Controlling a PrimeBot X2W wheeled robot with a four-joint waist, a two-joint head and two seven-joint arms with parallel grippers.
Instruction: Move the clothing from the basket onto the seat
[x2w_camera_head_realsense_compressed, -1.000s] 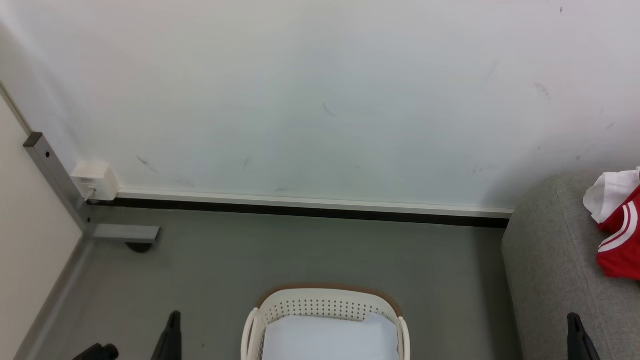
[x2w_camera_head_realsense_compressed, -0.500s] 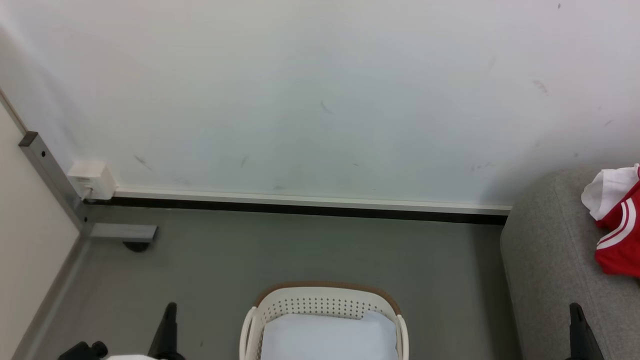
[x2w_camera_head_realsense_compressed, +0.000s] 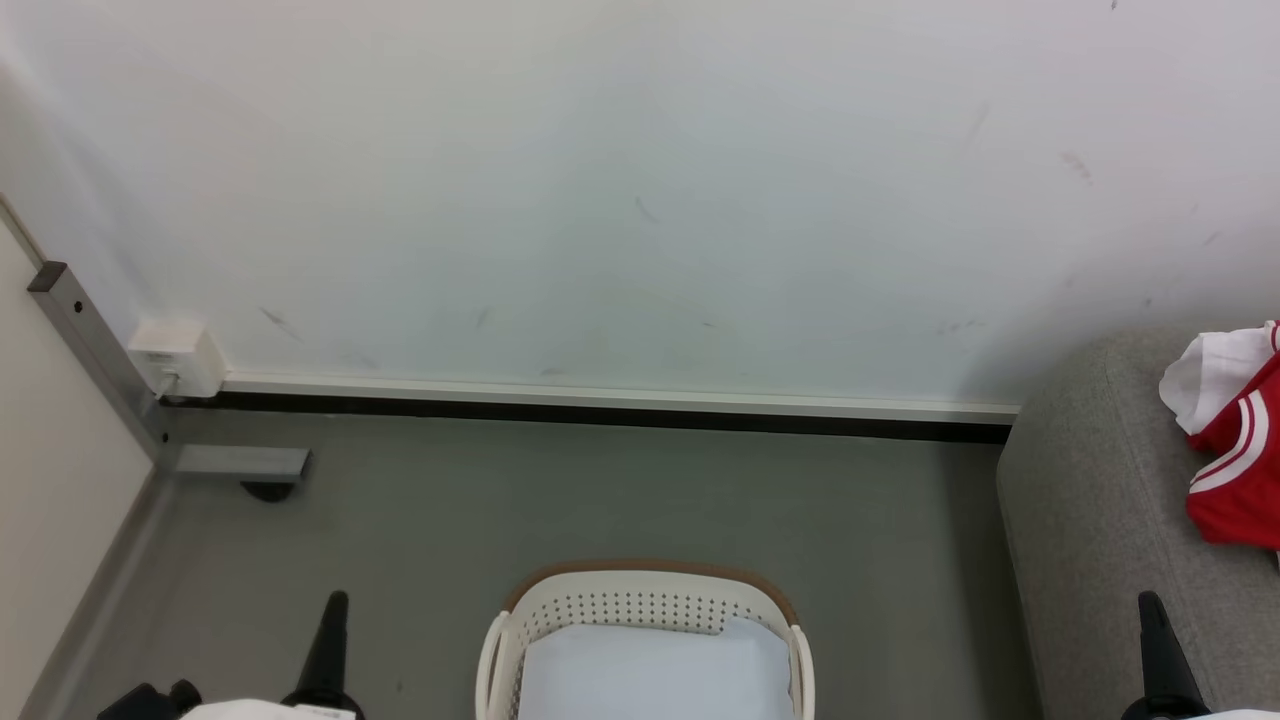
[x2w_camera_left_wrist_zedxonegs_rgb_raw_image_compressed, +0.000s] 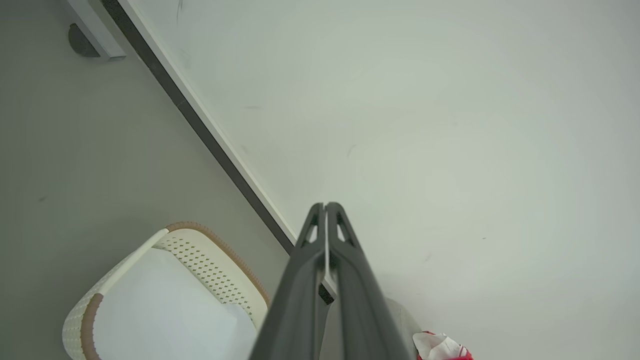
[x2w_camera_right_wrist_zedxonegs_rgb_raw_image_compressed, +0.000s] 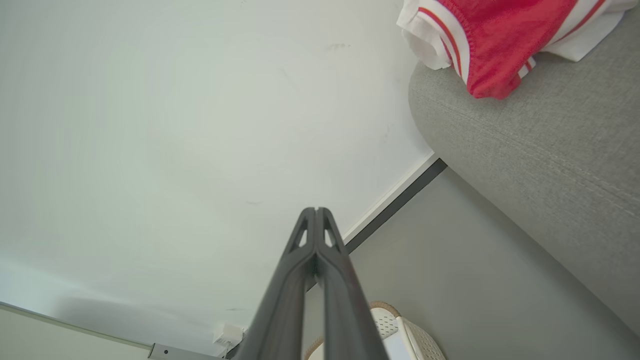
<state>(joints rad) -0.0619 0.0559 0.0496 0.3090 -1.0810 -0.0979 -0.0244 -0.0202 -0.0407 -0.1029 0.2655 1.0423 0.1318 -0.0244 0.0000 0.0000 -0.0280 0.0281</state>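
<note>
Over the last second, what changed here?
The whole head view shifted slightly, so the camera moved. The left claw and the right claw show a little higher in it, both shut and empty. Nothing was gripped or let go. The basket and the clothing on the sofa kept their places.

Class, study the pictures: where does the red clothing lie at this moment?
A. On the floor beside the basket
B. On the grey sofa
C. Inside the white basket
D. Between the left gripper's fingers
B: the red clothing rests on the grey sofa, while the basket has a pale liner inside.
</note>
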